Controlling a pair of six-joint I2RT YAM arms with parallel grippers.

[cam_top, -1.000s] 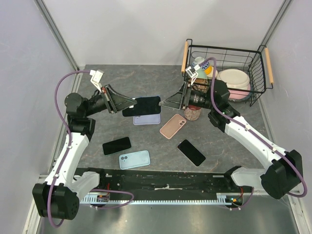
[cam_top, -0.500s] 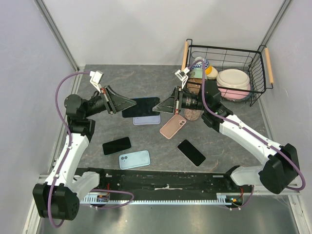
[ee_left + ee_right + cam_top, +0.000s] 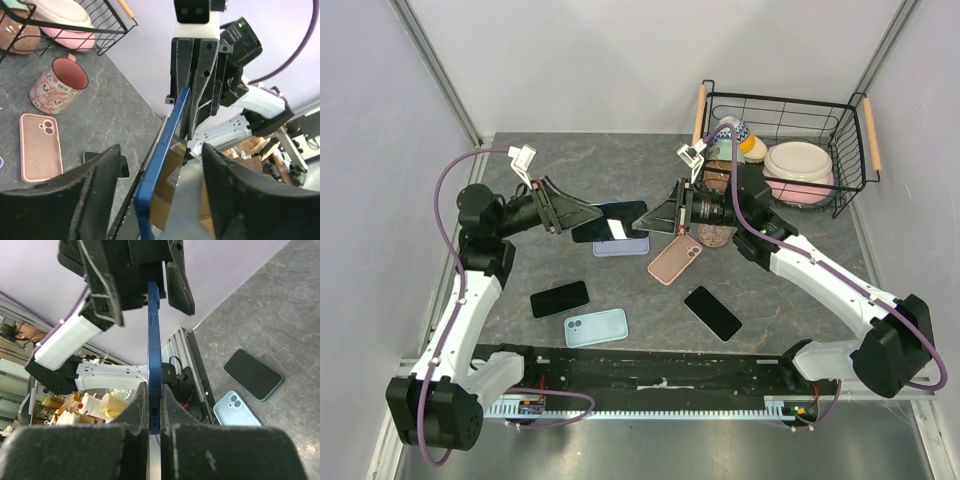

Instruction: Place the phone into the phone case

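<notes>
Grey, stone-veined desk spreads below me, with pale walls around it. My phone is a thin dark-blue slab with rounded edges and small side buttons. From both wrists I see it edge-on. It hangs in the air between my two arms, over the lilac phone case near the middle of the desk.

My right pincer is clamped tight on one end of the phone, black pads pressed flat to both faces. My left pincer is spread wide around the other end, and its matte black fingers stand clear of the phone on both sides.

A soft pink case lies near the lilac one. A glossy ghost-patterned mug stands beside the black wire basket.
</notes>
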